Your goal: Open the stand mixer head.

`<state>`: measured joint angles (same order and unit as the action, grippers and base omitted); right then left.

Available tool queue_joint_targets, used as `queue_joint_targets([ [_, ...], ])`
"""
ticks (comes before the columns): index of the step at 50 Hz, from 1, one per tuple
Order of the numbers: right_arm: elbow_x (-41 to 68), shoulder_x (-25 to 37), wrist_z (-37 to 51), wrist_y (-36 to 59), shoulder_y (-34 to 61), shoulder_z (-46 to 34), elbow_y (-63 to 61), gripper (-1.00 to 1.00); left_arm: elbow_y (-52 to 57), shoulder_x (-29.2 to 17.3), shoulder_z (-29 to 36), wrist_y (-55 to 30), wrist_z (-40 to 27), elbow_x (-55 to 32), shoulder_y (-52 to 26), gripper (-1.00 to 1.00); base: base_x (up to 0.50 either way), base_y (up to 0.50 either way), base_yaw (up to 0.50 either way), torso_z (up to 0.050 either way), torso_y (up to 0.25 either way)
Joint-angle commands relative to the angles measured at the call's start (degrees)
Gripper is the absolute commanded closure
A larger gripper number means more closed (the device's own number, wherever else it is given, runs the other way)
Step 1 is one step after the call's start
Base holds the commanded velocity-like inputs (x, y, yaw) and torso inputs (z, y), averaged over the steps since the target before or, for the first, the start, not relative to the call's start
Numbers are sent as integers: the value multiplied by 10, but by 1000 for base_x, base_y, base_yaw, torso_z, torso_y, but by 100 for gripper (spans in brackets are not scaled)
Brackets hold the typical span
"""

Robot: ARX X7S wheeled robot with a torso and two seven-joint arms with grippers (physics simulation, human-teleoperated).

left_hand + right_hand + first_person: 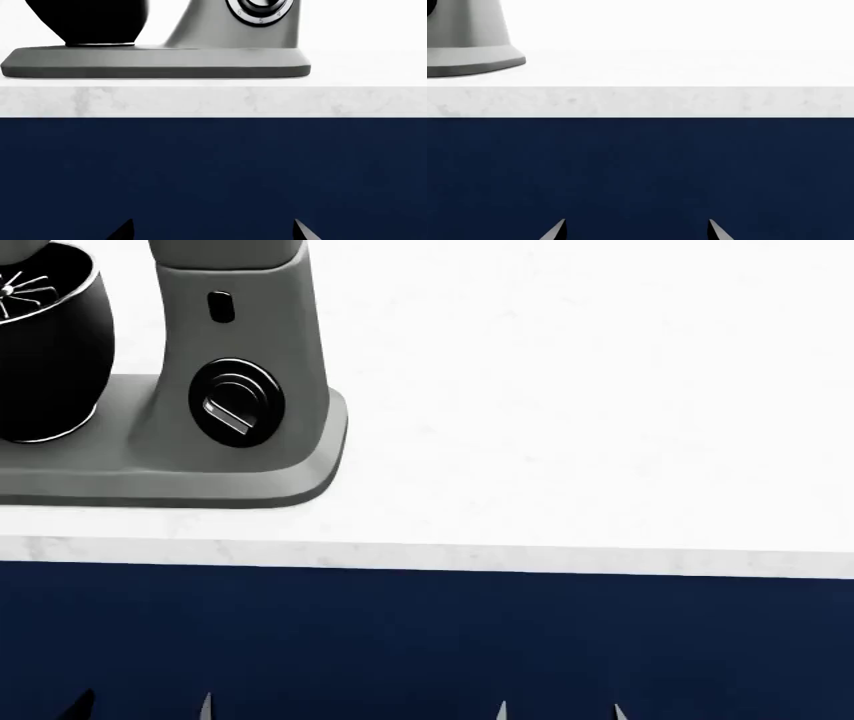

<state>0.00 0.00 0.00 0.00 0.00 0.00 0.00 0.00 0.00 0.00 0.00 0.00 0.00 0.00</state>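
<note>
The grey stand mixer stands on the white counter at the far left of the head view. Its column (247, 330) carries a black round dial (238, 403). The glossy black bowl (47, 350) holds a silver whisk (27, 285). Only the lower rear of the stand mixer head (227, 250) shows, cut off by the frame. My left gripper (144, 705) and right gripper (561, 710) are open and empty, low in front of the cabinet, well short of the mixer. The left wrist view shows the bowl (93, 20), the dial (260, 10) and the base (153, 62).
The white marble counter (601, 390) stretches right of the mixer, with its front edge (534, 558) above a navy cabinet front (427, 640). The right wrist view shows a corner of the mixer (467, 35) and the counter edge (640, 102).
</note>
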Motion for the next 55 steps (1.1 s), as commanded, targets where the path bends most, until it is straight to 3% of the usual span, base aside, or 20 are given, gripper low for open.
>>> queue_joint_targets([
  [1, -2, 9, 18, 7, 3, -13, 5, -100, -13, -13, 17, 15, 5, -9, 0, -100, 0, 0, 0, 0, 0],
  [9, 7, 23, 45, 10, -5, -24, 0, -100, -14, -25, 39, 2, -17, -9, -6, -100, 0, 0, 0, 0, 0],
  [11, 8, 25, 50, 8, -5, -27, 1, -100, -12, -24, 43, -43, -40, 10, -16, -100, 0, 0, 0, 0, 0],
  [15, 7, 29, 61, 10, -5, -31, 1, -100, -15, -33, 52, 7, -30, -4, -9, -100, 0, 0, 0, 0, 0],
  [26, 7, 42, 74, 36, -12, -46, -13, -100, -4, -44, 54, -12, -46, -14, -7, -100, 0, 0, 0, 0, 0],
  [29, -14, 61, 73, 65, 22, -55, -48, -100, 43, -57, 51, -58, -35, -28, -21, -100, 0, 0, 0, 0, 0],
  [32, -3, 71, 69, 104, 85, -41, -40, -100, 116, -74, 35, -176, -19, -67, -59, -100, 0, 0, 0, 0, 0],
  [34, -6, 72, 77, 126, 125, -36, -36, -100, 154, -80, 25, -194, -26, -71, -70, -100, 0, 0, 0, 0, 0],
  [38, 30, 84, 51, 234, 165, -22, -158, -100, 225, -95, 17, -287, -40, -76, -110, -100, 0, 0, 0, 0, 0],
  [44, 43, 87, 60, 310, 235, -6, -209, -100, 320, -117, 10, -393, -55, -76, -176, -100, 0, 0, 0, 0, 0],
  [55, 53, 94, 67, 360, 283, 1, -235, -100, 362, -125, -1, -451, -62, -90, -226, -100, 0, 0, 0, 0, 0],
])
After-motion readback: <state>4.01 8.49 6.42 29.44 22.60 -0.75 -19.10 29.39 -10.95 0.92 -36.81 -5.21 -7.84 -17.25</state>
